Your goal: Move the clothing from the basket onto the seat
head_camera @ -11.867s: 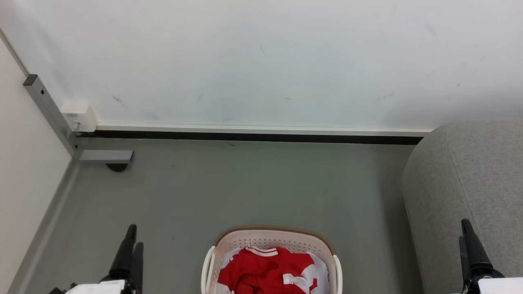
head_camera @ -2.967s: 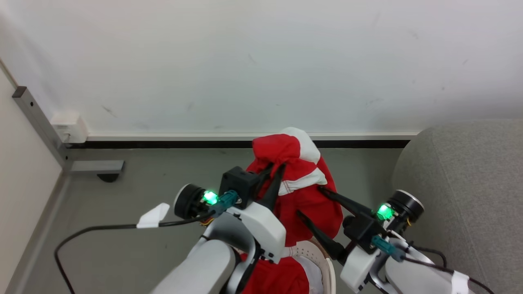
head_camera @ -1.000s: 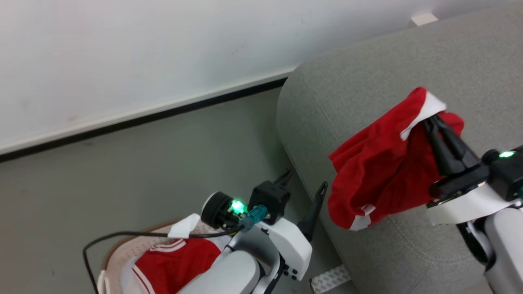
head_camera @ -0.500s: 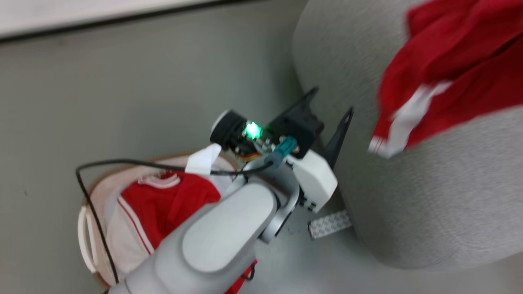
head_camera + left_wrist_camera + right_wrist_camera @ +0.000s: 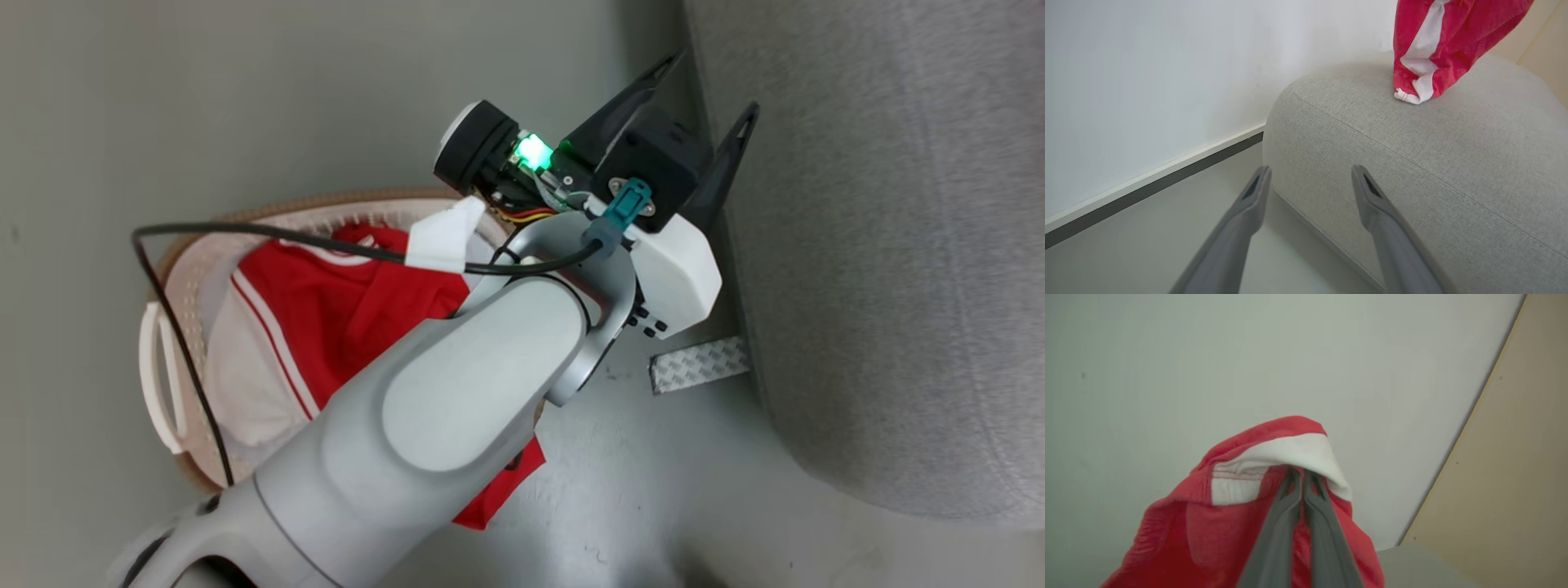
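- The seat (image 5: 882, 245) — a wide grey upholstered block with a rounded corner and one seam line — takes the right side of the head view. In the left wrist view (image 5: 1453, 171) it stands against a white wall (image 5: 1147, 73).
- The grey floor (image 5: 82, 122) carries the basket and the seat's base.
- The left arm (image 5: 457, 408), pale grey, crosses the basket on a slant, with a black cable (image 5: 184, 351) looping beside it.
- The basket (image 5: 175, 278) sits on the floor left of the seat, well apart from it. Inside it lie a red-and-white garment (image 5: 343, 310) and a pale liner (image 5: 237, 392). One red corner hangs over the near rim.
- The clothing (image 5: 1437, 45) hangs bunched above the seat's top, with its lower white-trimmed end appearing to touch the fabric there.
- The right gripper (image 5: 1300, 475) has its jaws clenched on the clothing (image 5: 1257, 457) just under the white band, and the cloth drapes down around both fingers.
- The left gripper (image 5: 712, 83) is released, jaws spread and holding nothing. It hovers just beside the seat's corner (image 5: 1309, 171).
- A small ridged grey strip (image 5: 700, 365) lies on the floor at the seat's base.
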### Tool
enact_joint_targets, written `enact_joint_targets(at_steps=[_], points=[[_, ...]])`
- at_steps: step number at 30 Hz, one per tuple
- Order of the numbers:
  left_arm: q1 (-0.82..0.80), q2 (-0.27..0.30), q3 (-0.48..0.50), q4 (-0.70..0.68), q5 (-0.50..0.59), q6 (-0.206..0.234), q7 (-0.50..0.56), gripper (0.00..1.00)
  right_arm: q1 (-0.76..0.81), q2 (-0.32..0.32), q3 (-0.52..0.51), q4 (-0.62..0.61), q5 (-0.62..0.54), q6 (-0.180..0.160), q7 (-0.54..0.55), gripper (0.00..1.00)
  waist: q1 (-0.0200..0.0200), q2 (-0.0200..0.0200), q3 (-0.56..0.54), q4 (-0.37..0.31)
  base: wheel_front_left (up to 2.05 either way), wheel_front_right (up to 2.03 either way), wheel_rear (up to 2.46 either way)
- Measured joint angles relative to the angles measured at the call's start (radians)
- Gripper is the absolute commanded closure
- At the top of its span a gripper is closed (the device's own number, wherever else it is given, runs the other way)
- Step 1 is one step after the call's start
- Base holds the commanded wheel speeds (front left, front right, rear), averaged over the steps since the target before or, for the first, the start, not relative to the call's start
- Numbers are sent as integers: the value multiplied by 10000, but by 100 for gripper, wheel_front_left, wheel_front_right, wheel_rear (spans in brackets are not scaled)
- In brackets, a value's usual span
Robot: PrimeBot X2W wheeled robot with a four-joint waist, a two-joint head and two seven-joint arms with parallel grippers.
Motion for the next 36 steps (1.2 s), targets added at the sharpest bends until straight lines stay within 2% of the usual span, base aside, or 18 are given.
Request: enact_joint_targets(at_steps=[5,6,7,8,9,10,14,18,24,31,36], points=[[-113,-27,-138,161,-38,81,-82,0,468,546,-464,1423,-506,0,0,100,0,0,370,169,0,0,0],[-122,-29,-157,222,-44,84,-86,0,692,688,-460,1616,-629,0,-2,94,0,0,393,196,0,0,0],[-140,-35,-192,270,-46,94,-86,0,883,823,-497,1806,-709,2,2,75,-1,0,401,220,0,0,0],[-148,-33,-228,311,-48,94,-88,0,1025,972,-623,1910,-769,2,6,64,0,0,393,231,0,0,0],[-151,-35,-261,353,-59,92,-92,0,1107,1055,-736,1958,-846,0,6,24,-1,0,371,242,0,0,0],[-151,-36,-291,385,-79,90,-119,0,1170,1104,-794,1969,-886,0,4,0,-1,0,333,253,0,0,0],[-145,-36,-253,533,-163,123,-228,0,1642,1526,-721,1850,-828,0,2,0,-1,0,94,262,0,0,0],[58,35,-119,646,-445,163,-437,0,2141,1674,-364,1101,-610,0,0,0,-2,0,-290,239,0,0,0],[898,255,232,717,-903,370,-991,0,3700,2050,445,-920,-412,2,0,0,-3,0,-1091,305,0,0,0],[2321,819,708,748,-1455,786,-1651,0,5918,2405,857,-3651,-485,0,-2,0,-5,0,-2322,564,0,0,0],[3129,1039,938,742,-1848,963,-2042,0,7493,2782,909,-4893,-742,0,0,0,-5,0,-3242,984,0,0,0]])
